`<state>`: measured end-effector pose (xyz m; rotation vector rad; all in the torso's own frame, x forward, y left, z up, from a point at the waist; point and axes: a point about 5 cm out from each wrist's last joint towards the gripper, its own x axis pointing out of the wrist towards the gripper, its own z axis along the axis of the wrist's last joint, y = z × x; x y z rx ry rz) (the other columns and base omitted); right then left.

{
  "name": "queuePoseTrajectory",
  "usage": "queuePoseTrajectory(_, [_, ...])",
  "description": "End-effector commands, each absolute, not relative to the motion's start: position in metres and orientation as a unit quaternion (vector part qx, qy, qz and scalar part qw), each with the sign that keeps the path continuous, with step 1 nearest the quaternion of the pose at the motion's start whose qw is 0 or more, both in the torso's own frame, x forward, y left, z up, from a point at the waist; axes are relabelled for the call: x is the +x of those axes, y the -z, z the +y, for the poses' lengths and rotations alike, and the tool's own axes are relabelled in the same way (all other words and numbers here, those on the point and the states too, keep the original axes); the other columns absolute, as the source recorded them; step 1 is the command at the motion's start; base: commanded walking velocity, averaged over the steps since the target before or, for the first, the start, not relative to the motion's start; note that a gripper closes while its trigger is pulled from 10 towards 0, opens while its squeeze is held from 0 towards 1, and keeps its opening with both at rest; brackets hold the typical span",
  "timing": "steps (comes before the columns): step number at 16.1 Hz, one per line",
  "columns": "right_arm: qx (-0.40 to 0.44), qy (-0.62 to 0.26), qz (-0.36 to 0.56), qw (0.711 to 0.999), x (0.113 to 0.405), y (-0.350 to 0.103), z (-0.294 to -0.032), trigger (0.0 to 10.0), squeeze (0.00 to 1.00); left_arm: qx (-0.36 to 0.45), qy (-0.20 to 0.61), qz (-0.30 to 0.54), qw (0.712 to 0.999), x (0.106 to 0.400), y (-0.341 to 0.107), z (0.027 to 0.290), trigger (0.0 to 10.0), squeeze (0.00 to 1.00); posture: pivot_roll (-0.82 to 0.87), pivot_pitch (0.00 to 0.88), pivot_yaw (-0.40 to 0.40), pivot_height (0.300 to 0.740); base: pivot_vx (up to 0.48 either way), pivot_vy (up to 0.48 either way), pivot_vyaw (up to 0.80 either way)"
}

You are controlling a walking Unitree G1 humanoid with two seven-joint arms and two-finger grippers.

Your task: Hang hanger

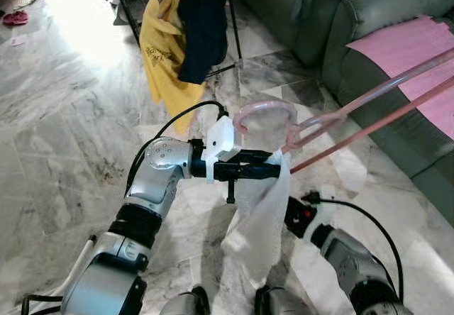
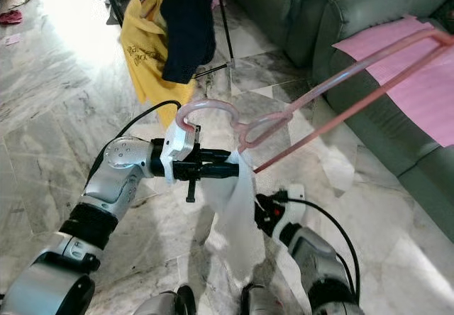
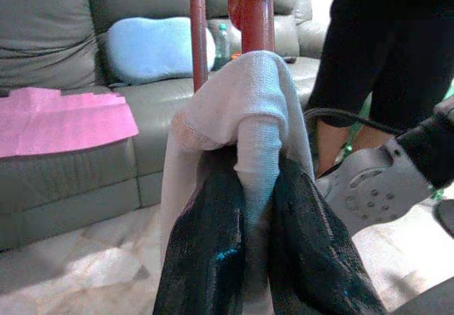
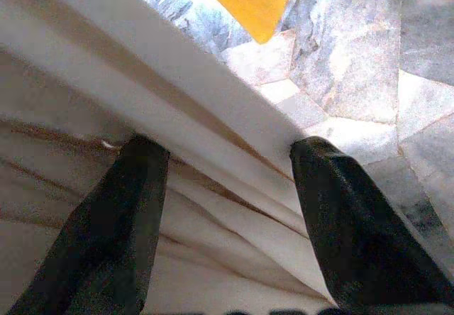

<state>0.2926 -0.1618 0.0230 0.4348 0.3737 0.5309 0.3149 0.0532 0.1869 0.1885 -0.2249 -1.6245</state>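
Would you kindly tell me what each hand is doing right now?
Left hand: shut on the white cloth at the pink hanger.
Right hand: open, against the cloth.
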Motion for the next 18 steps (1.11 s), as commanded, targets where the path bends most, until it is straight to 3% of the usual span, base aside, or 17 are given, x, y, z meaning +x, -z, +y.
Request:
queuePoseTrajectory(1, [0.209,-0.268,0.198,0.919,0.291,-0.018,-0.152,10.0,0.0,0.082,0.731,-0.115,0.668,0.31,-0.191,0.05,10.0,0.0,-0.17,0.22,0.076,0.74,0.0,0.0,0.0])
queuePoseTrajectory(7, [0.192,-0.308,0.216,0.906,0.292,-0.016,-0.133,10.0,0.0,0.08,0.73,-0.115,0.669,0.307,-0.191,0.047,10.0,0.0,-0.16,0.22,0.068,0.74,0.0,0.0,0.0])
queuePoseTrajectory(13, [0.195,-0.348,0.253,0.881,0.275,-0.001,-0.117,10.0,0.0,0.084,0.721,-0.125,0.676,0.312,-0.199,0.047,10.0,0.0,-0.16,0.219,0.073,0.74,0.0,0.0,0.0])
queuePoseTrajectory(17, [0.168,-0.277,0.255,0.911,0.281,0.002,-0.131,10.0,0.0,0.071,0.735,-0.129,0.662,0.305,-0.205,0.045,10.0,0.0,-0.16,0.217,0.076,0.74,0.0,0.0,0.0])
queuePoseTrajectory(18, [0.165,-0.255,0.255,0.918,0.283,0.002,-0.135,0.8,0.0,0.069,0.737,-0.132,0.66,0.304,-0.207,0.045,10.0,0.0,-0.16,0.217,0.078,0.74,0.0,0.0,0.0])
